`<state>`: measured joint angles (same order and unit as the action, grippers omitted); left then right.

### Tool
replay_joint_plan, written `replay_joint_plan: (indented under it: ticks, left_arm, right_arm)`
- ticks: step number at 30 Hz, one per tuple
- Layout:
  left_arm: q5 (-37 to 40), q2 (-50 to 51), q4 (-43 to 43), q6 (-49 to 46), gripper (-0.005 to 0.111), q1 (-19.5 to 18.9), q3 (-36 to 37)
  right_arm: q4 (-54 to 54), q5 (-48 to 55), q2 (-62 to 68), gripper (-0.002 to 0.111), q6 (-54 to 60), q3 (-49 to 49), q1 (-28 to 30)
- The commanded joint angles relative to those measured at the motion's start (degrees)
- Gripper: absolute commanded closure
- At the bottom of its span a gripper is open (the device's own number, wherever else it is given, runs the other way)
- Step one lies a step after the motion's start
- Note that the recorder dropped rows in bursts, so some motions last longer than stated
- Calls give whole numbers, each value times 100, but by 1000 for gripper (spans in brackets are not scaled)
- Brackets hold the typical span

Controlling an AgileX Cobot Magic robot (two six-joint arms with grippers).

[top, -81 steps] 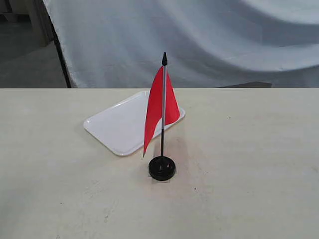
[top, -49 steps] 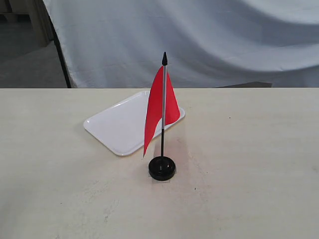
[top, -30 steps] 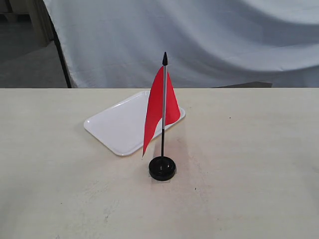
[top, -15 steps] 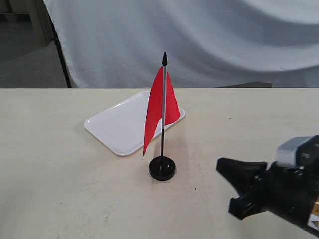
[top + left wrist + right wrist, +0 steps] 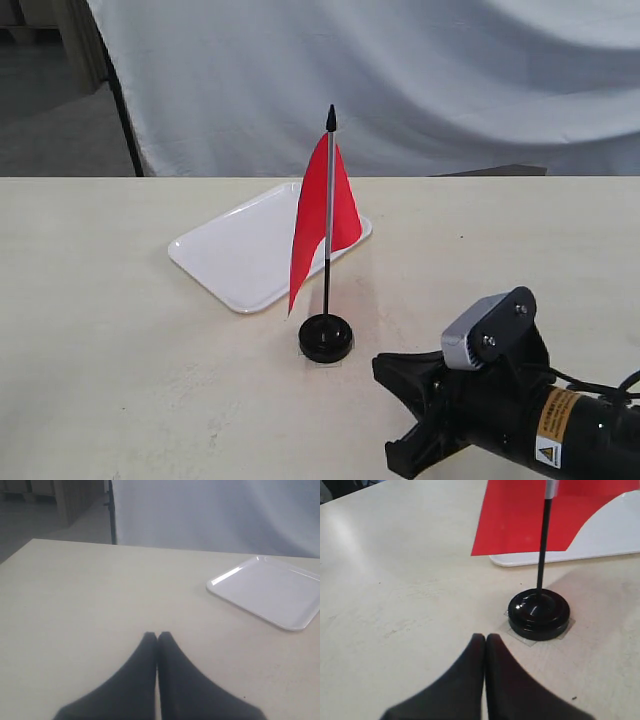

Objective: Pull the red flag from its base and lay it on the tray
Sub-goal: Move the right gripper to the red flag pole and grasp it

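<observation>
**A:** Right gripper?
**B:** Closed tight, tip against tip, gripping nothing. Low over the table, toward the near edge and right of the middle, pointing at the base. Just short of it, not touching.
**A:** And the right arm behind?
**B:** Black, with a grey camera block on top and a yellow label on the side, stretching off toward the near right corner.
**A:** Left gripper?
**B:** Closed as well, tip to tip, empty. Seen only from its own wrist camera: above bare tabletop, facing the far edge and one far corner. Well apart from the tray.
**A:** Base, then?
**B:** Round, glossy black, sitting about mid-table on a thin clear square, possibly tape. Near the tray's closer long rim but apart from it.
**A:** Red flag?
**B:** Upright in the base, not yet pulled. Black lower pole, silver upper pole, pointed black tip on top. Cloth hanging limp on both sides of the pole, tapering to a point low beside it.
**A:** Over the tray or in front of it?
**B:** Hard to say from these views. Overlapping the tray's rim in both the exterior and the right wrist view, nothing surer.
**A:** Tray itself?
**B:** White, shallow, round-cornered, lying skewed between the base and the far edge, a little toward the left edge.
**A:** Beyond the table?
**B:** White cloth backdrop, hanging past the far edge.
</observation>
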<state>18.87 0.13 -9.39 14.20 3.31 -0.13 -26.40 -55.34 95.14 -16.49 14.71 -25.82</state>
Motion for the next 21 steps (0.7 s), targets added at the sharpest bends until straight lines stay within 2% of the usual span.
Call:
replay_joint_plan:
  ticks: [1,4,6,13,21]
  left_arm:
    - [-41,-13,26,-28,107,-3,13]
    - [-41,-13,26,-28,107,-3,13]
    - [-41,-13,26,-28,107,-3,13]
    - [-41,-13,26,-28,107,-3,13]
    - [-41,-13,26,-28,107,-3,13]
  right_arm:
    - [285,44,-49,85,67,17,-28]
    - [306,44,-49,38,79,17,-28]
    - [237,44,-49,2,156,17,-28]
    - [263,56,-1,4,264,341,-28]
    - [363,234,794,4,972,1642,-28]
